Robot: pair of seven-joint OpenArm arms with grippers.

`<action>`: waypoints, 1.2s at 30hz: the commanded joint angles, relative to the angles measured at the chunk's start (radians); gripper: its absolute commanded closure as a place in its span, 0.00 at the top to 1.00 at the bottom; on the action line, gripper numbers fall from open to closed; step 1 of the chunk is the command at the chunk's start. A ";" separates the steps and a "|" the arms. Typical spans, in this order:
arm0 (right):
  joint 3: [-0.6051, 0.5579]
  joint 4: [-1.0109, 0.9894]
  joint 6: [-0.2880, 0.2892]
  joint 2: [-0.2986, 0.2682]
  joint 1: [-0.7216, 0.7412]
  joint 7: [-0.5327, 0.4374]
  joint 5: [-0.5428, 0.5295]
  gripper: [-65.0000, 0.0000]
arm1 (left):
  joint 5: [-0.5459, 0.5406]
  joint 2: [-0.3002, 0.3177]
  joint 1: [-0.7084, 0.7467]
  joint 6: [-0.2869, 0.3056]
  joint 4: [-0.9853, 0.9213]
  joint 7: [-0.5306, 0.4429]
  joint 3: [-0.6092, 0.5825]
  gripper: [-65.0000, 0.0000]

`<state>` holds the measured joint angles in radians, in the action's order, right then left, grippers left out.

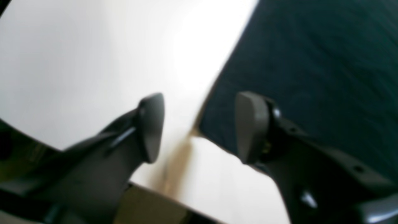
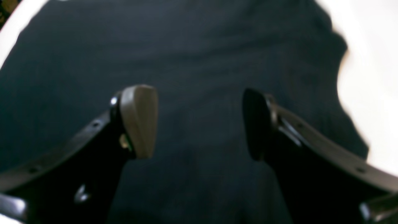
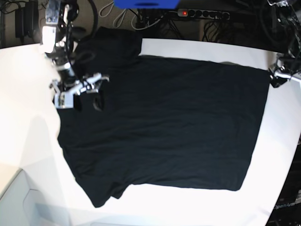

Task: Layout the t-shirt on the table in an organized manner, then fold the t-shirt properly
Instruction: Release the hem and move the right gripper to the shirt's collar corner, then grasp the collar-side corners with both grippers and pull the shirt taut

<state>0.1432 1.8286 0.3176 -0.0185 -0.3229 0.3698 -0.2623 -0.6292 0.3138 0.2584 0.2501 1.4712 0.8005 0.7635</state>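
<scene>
The black t-shirt (image 3: 164,122) lies spread flat on the white table (image 3: 28,132), its hem toward the right and one sleeve at the top left. My right gripper (image 3: 87,103) hovers over the shirt's left part, open; in the right wrist view the gripper (image 2: 199,123) has only dark cloth (image 2: 199,46) beneath it. My left gripper (image 3: 275,79) is at the shirt's far right corner. In the left wrist view that gripper (image 1: 202,127) is open, straddling the corner of the t-shirt (image 1: 311,62) and the bare table (image 1: 77,62). No print or collar mark shows.
A power strip (image 3: 202,13), cables and a blue object (image 3: 146,4) lie beyond the table's far edge. The table's curved front edge (image 3: 14,181) runs at the lower left. White tabletop borders the shirt on the left, right and near sides.
</scene>
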 commanded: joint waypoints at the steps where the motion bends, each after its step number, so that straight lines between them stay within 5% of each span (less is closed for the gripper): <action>1: 0.002 0.029 0.008 0.002 -0.023 -0.027 -0.010 0.67 | -0.013 0.017 -0.012 0.005 0.000 -0.017 0.004 0.61; 21: -0.007 0.155 0.010 0.030 -0.336 -0.030 -0.013 0.67 | 0.184 -0.020 -0.006 0.005 -0.016 -0.017 -0.172 0.60; 27: -0.058 0.158 0.015 0.035 -0.404 -0.030 -0.013 0.67 | 0.197 -0.020 -0.001 0.005 -0.027 -0.010 -0.175 0.35; 36: -0.049 0.138 0.010 0.041 -0.430 -0.030 -0.009 0.67 | 0.196 -0.023 -0.001 0.005 -0.031 -0.005 -0.175 0.12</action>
<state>0.0925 1.9511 0.3195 0.0223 -0.7429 0.3637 -0.2657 -0.4343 0.2844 0.2512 0.2550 1.4387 0.7616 0.5880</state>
